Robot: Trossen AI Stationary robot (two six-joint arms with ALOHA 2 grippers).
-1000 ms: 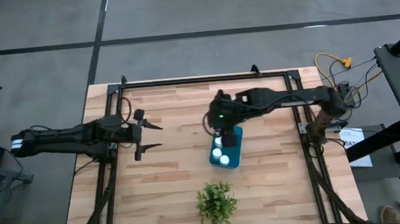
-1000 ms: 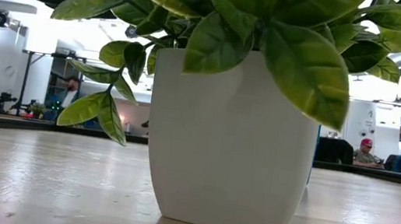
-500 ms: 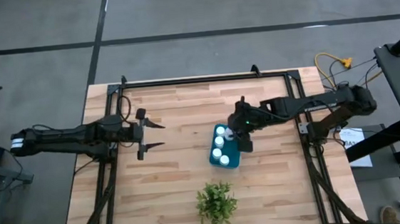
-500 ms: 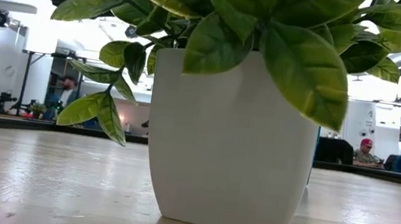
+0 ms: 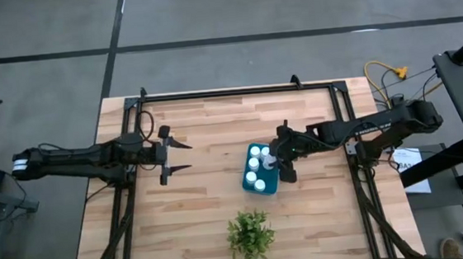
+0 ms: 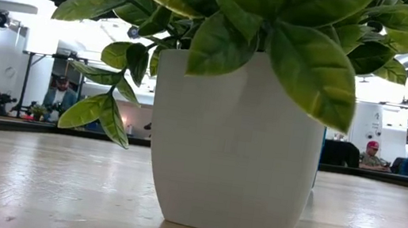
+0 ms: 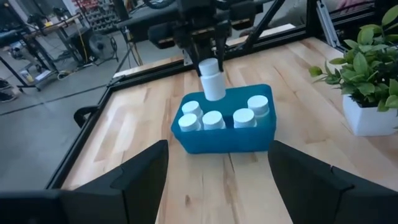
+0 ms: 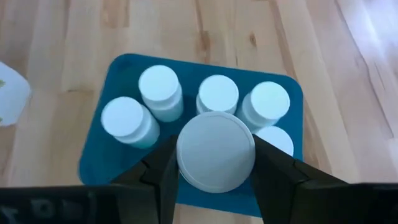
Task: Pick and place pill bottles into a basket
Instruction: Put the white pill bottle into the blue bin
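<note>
The teal basket (image 5: 262, 175) stands near the table's middle and also shows in the left wrist view (image 7: 224, 140). Several white pill bottles (image 8: 160, 86) stand upright in it. My right gripper (image 5: 277, 162) is over the basket's right side, shut on one more pill bottle (image 7: 212, 87). That bottle hangs above the ones in the basket. My left gripper (image 5: 177, 156) is open and empty, left of the basket, and points toward it. The low view shows little of these things: a sliver of the basket behind the pot and part of a black arm. My right gripper pinches the bottle's cap end (image 7: 208, 67) between its two fingers (image 8: 160, 171), one on each side of the round cap (image 8: 216, 151). The fingers come from above and point down. The bottle hangs below them, slightly tilted, above the basket.
A green plant in a white pot (image 5: 250, 234) stands near the table's front edge, in front of the basket. It fills the low view (image 6: 237, 135). A black frame rail (image 5: 237, 92) runs along the table's far side. People sit in the room beyond (image 6: 372, 156).
My right gripper has gone from over the basket's far end toward the table's right edge and a little toward the near edge. It now stands over the basket's right side. More bottles in the basket show now that the arm has drawn back.
</note>
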